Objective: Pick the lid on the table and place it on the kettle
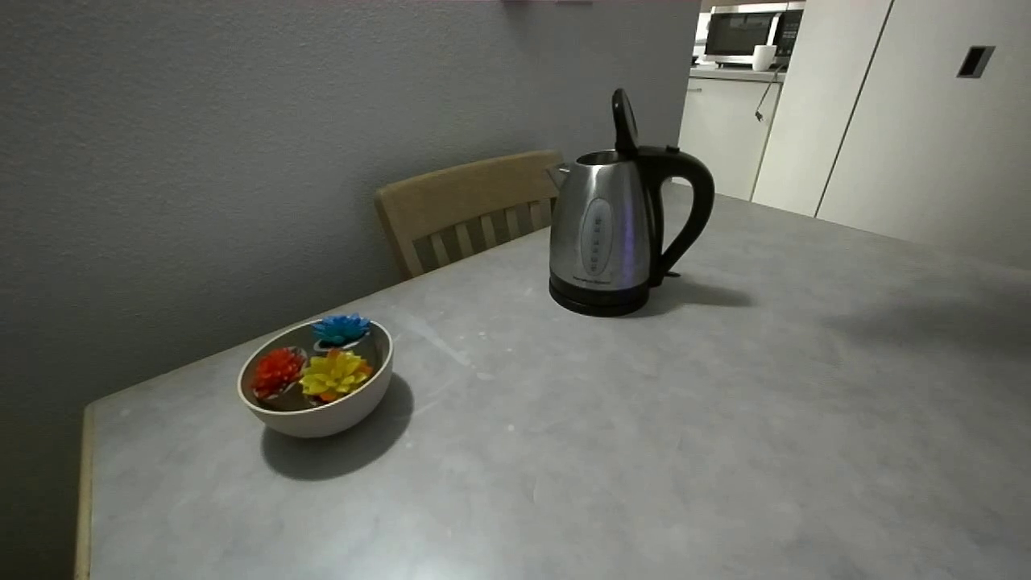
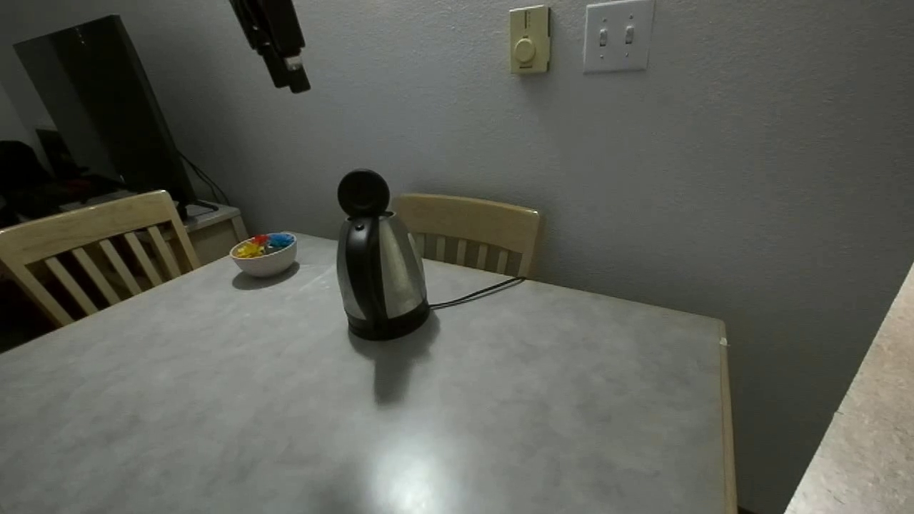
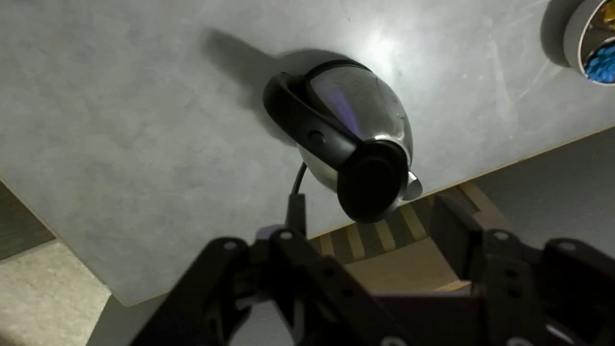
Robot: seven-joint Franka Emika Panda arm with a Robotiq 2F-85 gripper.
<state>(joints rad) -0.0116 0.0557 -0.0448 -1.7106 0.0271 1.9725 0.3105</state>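
The table [image 1: 660, 451] supports the upright kettle [image 1: 600, 229]. The tool [image 3: 373, 218] hangs higher, its 2 fingers [image 3: 456, 235] apart. The bowl [image 1: 330, 423], containing 3 flowers [image 1: 334, 374], sits well apart from the kettle. The lid [image 2: 363, 191] stands raised at the kettle's open top.

In the wrist view the end effector [image 3: 374, 216] spans the bottom edge, its two dark fingers [image 3: 296, 214] set wide apart, the linkages [image 3: 331, 286] and round bolt heads [image 3: 286, 235] slightly blurred behind them. In an exterior view the same end effector [image 2: 293, 80] hangs from the top edge, left of centre, a narrow black shape pointing down and slanting a little rightward; it is too dark there to tell the fingers apart.
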